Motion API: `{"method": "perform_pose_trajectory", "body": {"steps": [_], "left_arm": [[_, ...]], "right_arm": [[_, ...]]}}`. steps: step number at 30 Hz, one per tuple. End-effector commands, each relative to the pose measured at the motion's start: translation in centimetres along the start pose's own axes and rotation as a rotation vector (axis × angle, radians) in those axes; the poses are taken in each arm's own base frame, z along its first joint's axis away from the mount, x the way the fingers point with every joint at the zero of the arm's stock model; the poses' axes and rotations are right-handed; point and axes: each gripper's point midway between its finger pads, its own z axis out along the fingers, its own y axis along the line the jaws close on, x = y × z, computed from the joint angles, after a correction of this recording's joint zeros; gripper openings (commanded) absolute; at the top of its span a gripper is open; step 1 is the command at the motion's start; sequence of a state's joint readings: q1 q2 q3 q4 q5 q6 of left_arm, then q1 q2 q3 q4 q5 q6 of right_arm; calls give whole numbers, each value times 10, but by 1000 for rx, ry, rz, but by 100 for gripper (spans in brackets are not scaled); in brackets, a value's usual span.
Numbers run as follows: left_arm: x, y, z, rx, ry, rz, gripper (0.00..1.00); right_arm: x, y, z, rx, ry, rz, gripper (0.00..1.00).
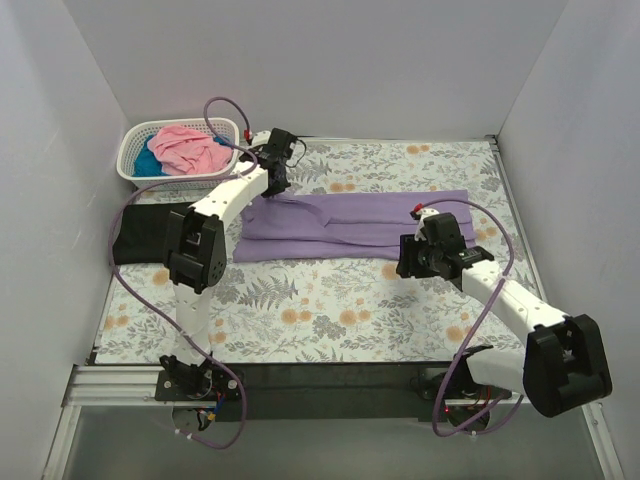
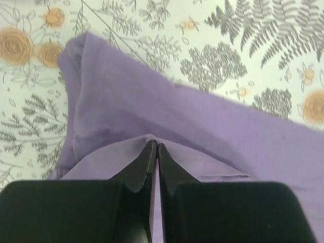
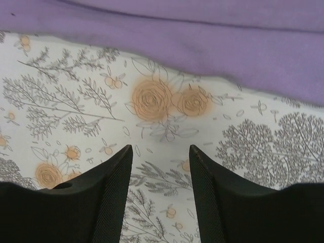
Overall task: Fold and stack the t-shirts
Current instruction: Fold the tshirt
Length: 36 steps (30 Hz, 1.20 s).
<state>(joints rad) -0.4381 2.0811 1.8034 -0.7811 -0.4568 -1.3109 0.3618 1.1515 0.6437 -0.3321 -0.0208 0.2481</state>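
**Q:** State of the left gripper (image 2: 154, 151)?
**A:** Clamped on a raised fold of the lavender shirt (image 1: 350, 222), which lies spread across the floral cloth (image 1: 300, 300) mid-table.
**Q:** And the right gripper (image 3: 160, 152)?
**A:** Jaws apart, holding nothing, over the cloth just beside the shirt's near edge.

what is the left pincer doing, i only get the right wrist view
observer: The left pincer is shut on a raised fold of the lavender t-shirt, near its far left corner.
operator: where are the other shirts
observer: A pink t-shirt and a teal t-shirt lie bunched in the white basket at the far left.
operator: any more laid out
observer: A black t-shirt lies flat left of the lavender one, partly behind the left arm.
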Motion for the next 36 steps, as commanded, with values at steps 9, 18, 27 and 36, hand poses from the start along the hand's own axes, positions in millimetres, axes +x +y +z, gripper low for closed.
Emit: {"method": "perform_pose_trajectory", "body": {"steps": [9,18,27,36], "left_arm": [[-55,-4,21,42,-108,-55,0],[-48,7,32,53,-90,-106,0],[-45,7,27,80,-87,-83,2],[-35,15,22,78,-75,-76,2]], "right_arm": [[-76,34,38,-118,-62,-62,47],[-93,20,75,-35,-33,-72,45],[-90,23,86,-51,-5,-56,45],[-136,75,67,-311,-134,-94,41]]}}
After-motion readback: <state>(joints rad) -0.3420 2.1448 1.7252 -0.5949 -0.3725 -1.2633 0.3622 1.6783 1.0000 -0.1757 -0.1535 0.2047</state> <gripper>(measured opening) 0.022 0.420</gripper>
